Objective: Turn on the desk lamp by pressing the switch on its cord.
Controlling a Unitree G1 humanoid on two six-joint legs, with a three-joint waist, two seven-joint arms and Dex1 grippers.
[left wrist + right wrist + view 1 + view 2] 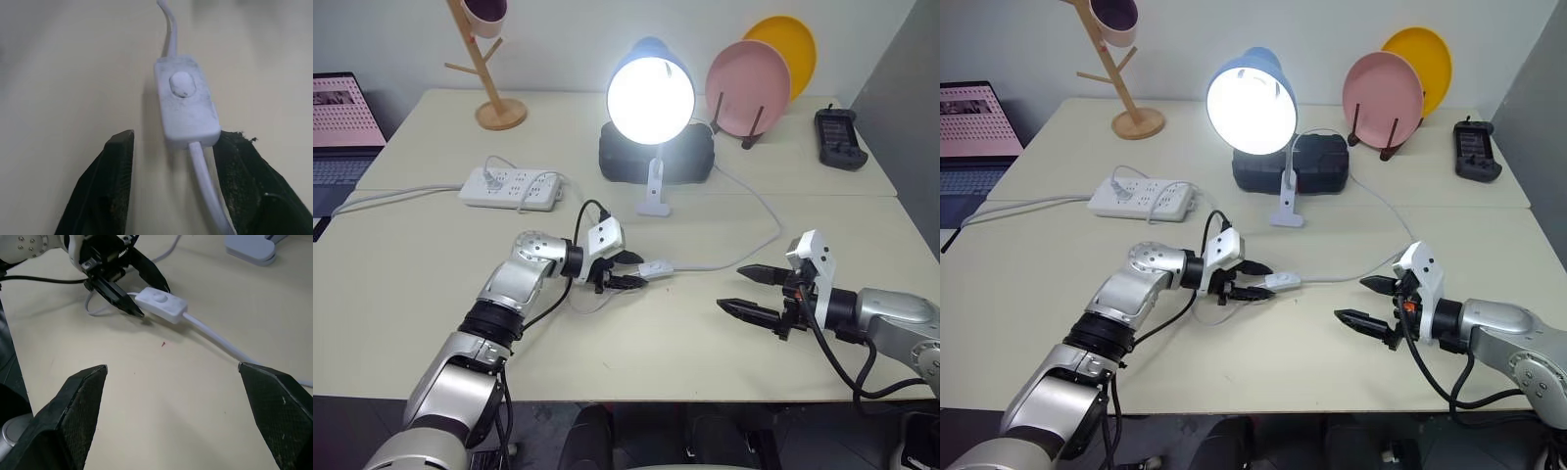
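Near the cream table's [431,323] middle, the left gripper [628,271] straddles the small white oblong switch [655,266], jaws parted; the right gripper [752,291] hovers level, spread wide.

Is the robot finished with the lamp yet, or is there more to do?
It looks about finished. The desk lamp is shining brightly, so the switch has seemingly been pressed. The left tool is open, its tips on either side of the switch on the cord, one just touching. The right tool is wide open, holding nothing. What's left is probably only pulling the arms away.
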